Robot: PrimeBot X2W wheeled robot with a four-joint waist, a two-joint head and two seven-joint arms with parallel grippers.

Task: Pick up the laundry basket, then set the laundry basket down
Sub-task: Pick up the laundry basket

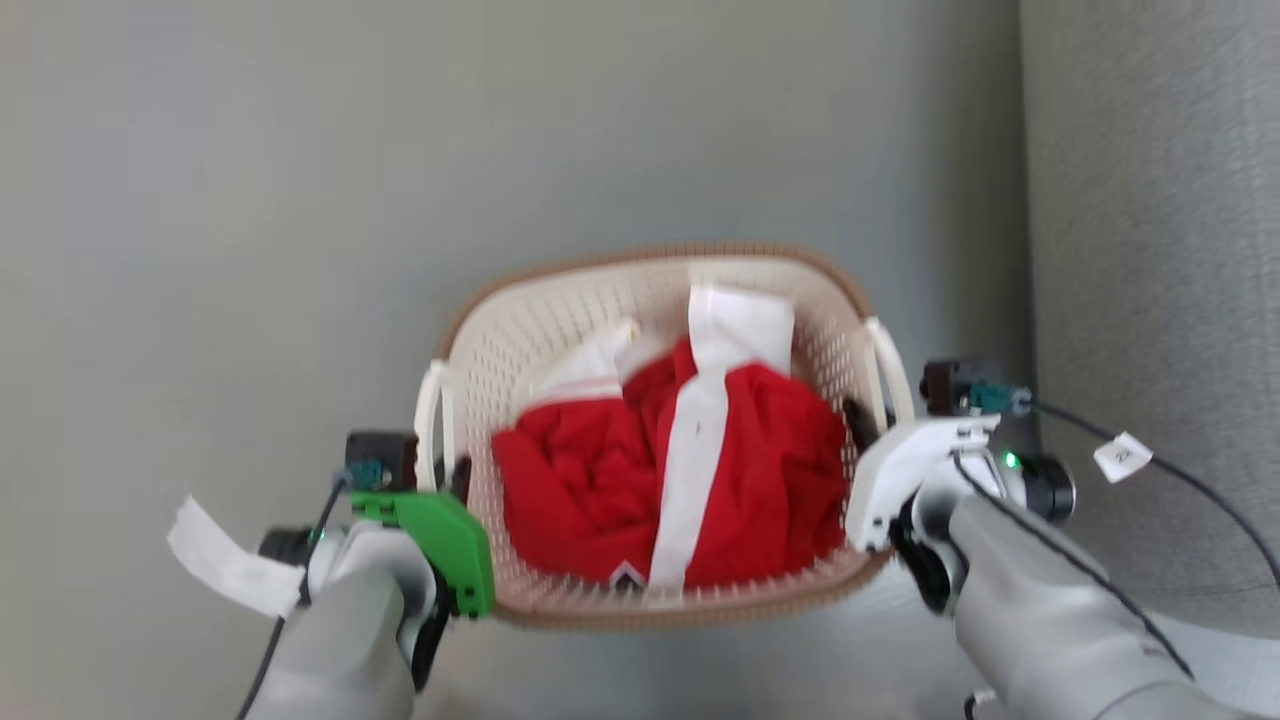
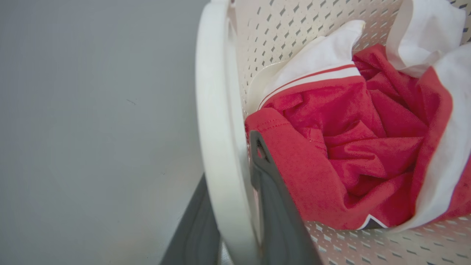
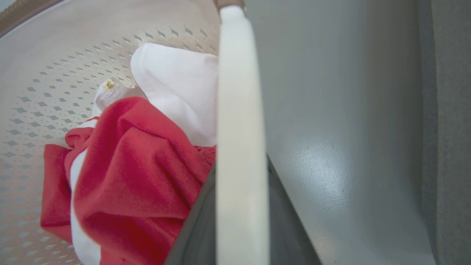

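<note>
The laundry basket [image 1: 560, 300], cream-white and perforated with a brown rim, sits in the middle of the head view with red and white clothes [image 1: 600, 480] inside. My left gripper [image 1: 452, 472] is shut on its left loop handle [image 2: 217, 121], with one dark finger [image 2: 274, 209] inside the basket and the other outside. On the other side, my right gripper [image 1: 858, 418] is shut on the right loop handle [image 3: 239, 129], a dark finger [image 3: 197, 232] on each side of it. I cannot tell whether the basket rests on the floor.
Smooth grey floor [image 1: 250, 250] lies around the basket. A grey textured upright surface [image 1: 1150, 250] stands close on the right, just beyond my right wrist. Cables with white tags [image 1: 1125, 455] trail from both wrists.
</note>
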